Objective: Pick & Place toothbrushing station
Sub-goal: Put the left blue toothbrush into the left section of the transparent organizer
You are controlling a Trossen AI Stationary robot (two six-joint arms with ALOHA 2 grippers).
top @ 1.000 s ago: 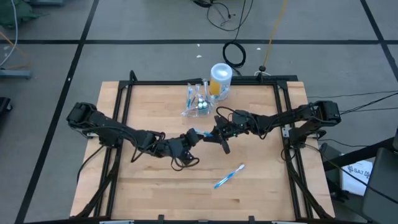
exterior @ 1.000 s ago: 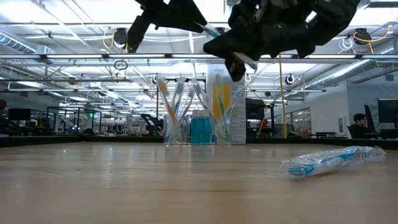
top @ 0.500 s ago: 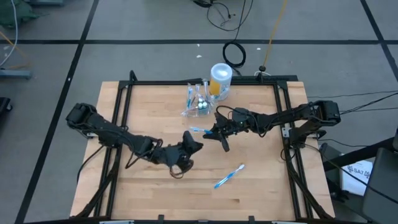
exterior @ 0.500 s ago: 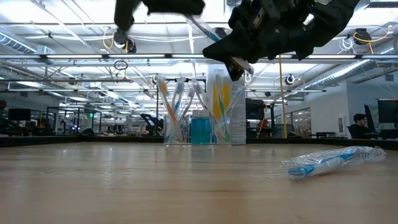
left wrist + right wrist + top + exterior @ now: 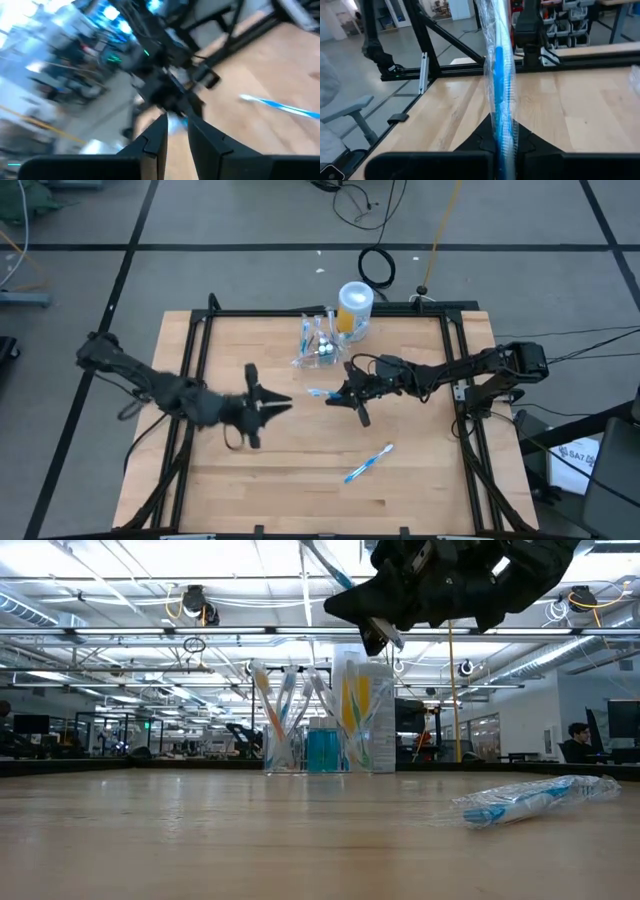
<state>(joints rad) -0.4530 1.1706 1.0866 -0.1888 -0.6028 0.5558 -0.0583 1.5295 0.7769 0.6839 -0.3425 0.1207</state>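
Observation:
My right gripper point(image 5: 338, 394) hovers over the table's middle, shut on a blue toothbrush in a clear wrapper point(image 5: 496, 60). The brush's free end point(image 5: 318, 392) points toward the table's left. My left gripper point(image 5: 285, 405) is left of it and apart from it, its fingers point(image 5: 162, 125) narrowly open with nothing between them. The see-through cup point(image 5: 318, 345) stands at the far edge with several brushes in it; in the low view the cup point(image 5: 290, 725) stands upright on the wood. My right gripper pinches the wrapped toothbrush near one end point(image 5: 503, 134) between its two fingers. The fingers lie about level, coming from the table's right, and the brush runs on forward past them. The brush is lifted clear of the table, with its free end point(image 5: 322, 560) slanting upward.
A taller yellow container with a white lid point(image 5: 355, 308) stands beside the cup at the far edge. A second wrapped toothbrush point(image 5: 368, 463) lies flat on the wood toward the near right. A black frame point(image 5: 190, 360) runs along the table's sides.
My left gripper has drawn away from the toothbrush's free end toward the table's left edge, rising and rolling about its own line. The toothbrush stays in my right gripper, which has kept its place; the brush's free end now slants more steeply upward.

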